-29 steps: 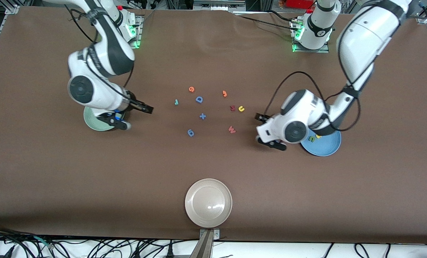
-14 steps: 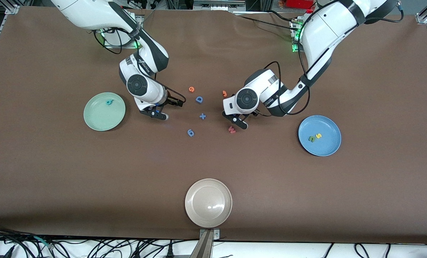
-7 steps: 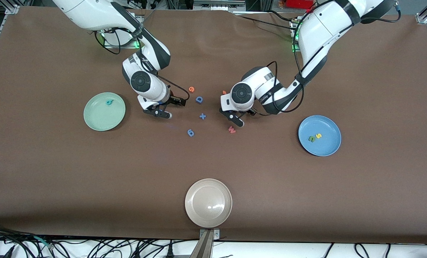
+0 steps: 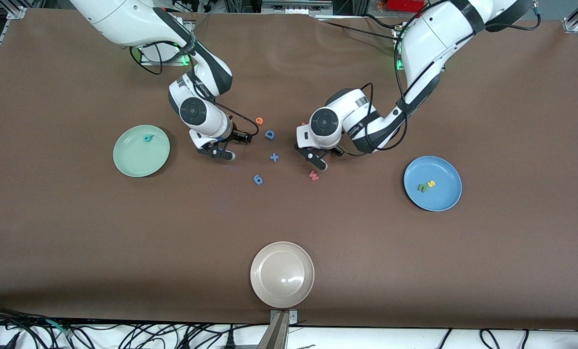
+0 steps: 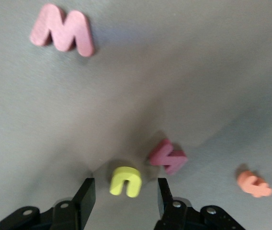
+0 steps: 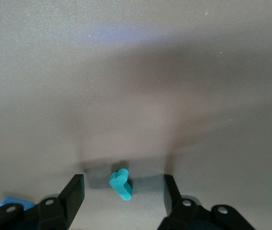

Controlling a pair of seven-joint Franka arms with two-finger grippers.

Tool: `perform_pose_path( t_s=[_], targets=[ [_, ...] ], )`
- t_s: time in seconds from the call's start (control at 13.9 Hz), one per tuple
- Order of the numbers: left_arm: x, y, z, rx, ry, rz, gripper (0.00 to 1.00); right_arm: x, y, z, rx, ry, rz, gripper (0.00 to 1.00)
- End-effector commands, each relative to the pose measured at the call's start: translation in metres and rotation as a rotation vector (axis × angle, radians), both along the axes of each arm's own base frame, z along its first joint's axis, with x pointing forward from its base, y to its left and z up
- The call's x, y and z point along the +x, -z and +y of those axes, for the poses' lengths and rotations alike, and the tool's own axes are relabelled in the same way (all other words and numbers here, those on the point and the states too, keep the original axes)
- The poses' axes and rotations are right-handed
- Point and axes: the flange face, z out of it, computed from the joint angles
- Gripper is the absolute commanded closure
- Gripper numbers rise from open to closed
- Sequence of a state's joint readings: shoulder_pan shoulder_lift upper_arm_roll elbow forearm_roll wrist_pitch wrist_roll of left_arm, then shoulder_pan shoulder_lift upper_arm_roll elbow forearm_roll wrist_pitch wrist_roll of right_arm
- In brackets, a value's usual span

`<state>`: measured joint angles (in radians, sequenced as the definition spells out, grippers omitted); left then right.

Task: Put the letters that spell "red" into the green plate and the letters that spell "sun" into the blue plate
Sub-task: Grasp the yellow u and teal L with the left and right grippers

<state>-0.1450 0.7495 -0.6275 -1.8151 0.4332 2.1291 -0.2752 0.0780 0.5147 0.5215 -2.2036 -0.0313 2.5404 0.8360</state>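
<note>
The yellow "u" (image 5: 125,182) lies on the table between the fingers of my open left gripper (image 5: 125,188), with a gap on each side. The teal "r" (image 6: 121,184) lies likewise inside my open right gripper (image 6: 124,183), untouched. In the front view both letters are hidden under the left gripper (image 4: 325,156) and the right gripper (image 4: 228,145). The green plate (image 4: 129,162) holds the teal "d" (image 4: 148,138). The blue plate (image 4: 444,198) holds the green "n" (image 4: 421,187) and yellow "s" (image 4: 431,183). The orange "e" (image 4: 259,120) lies beside the right gripper.
A dark red M-like piece (image 5: 168,157) sits right beside the "u", and an orange hooked piece (image 5: 254,184) is close by. A red "W" (image 4: 314,175), blue "D" (image 4: 269,134), blue plus (image 4: 274,157) and another blue piece (image 4: 258,180) lie mid-table. A beige plate (image 4: 282,274) sits nearest the camera.
Both arms have swung from over their plates to the letters mid-table. Over the last second each gripper has crept a little toward the other, settling around its letter.
</note>
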Motion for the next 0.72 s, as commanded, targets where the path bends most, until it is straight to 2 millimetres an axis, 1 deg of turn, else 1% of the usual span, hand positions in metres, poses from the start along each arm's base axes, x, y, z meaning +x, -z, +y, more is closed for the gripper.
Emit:
perform_pose_path(
  t_s=[0.0, 0.07, 0.14, 0.22, 0.29, 0.36, 0.43, 0.5, 0.58, 0.65],
  targets=[
    [-0.0039, 0.0034, 0.0025, 0.015, 0.037, -0.031, 0.41, -0.0048, 0.0011, 0.0014, -0.003, -0.008, -0.014, 0.25],
    [-0.0042, 0.0023, 0.0018, 0.014, 0.038, -0.032, 0.44, -0.006, 0.002, 0.0009, -0.005, -0.007, -0.011, 0.25],
    [-0.0054, 0.0028, 0.0013, 0.014, 0.04, -0.031, 0.44, -0.0067, 0.0025, 0.0007, -0.006, -0.007, -0.01, 0.37],
    [-0.0053, 0.0023, 0.0004, 0.014, 0.043, -0.033, 0.48, -0.0068, 0.003, -0.0002, -0.006, -0.006, -0.008, 0.45],
    [-0.0053, 0.0023, 0.0004, 0.014, 0.043, -0.033, 0.51, -0.0079, 0.0035, 0.0002, -0.007, -0.008, -0.007, 0.46],
    [-0.0047, 0.0023, 0.0011, 0.013, 0.043, -0.033, 0.61, -0.0073, 0.003, 0.0005, -0.006, -0.008, -0.008, 0.46],
    [-0.0051, 0.0013, 0.0005, 0.014, 0.043, -0.034, 0.78, -0.0079, 0.0035, 0.0002, -0.007, -0.008, -0.007, 0.46],
    [-0.005, 0.0006, 0.0006, 0.015, 0.039, -0.034, 0.94, -0.0074, 0.0035, -0.0004, -0.007, -0.006, -0.007, 0.51],
    [-0.0042, -0.0013, 0.002, 0.026, 0.016, -0.038, 1.0, -0.0068, 0.003, -0.0002, -0.006, -0.006, -0.008, 0.61],
    [-0.0032, -0.0048, 0.0024, 0.033, -0.011, -0.045, 1.0, -0.0068, 0.003, -0.0002, -0.006, -0.006, -0.008, 0.71]
  ],
)
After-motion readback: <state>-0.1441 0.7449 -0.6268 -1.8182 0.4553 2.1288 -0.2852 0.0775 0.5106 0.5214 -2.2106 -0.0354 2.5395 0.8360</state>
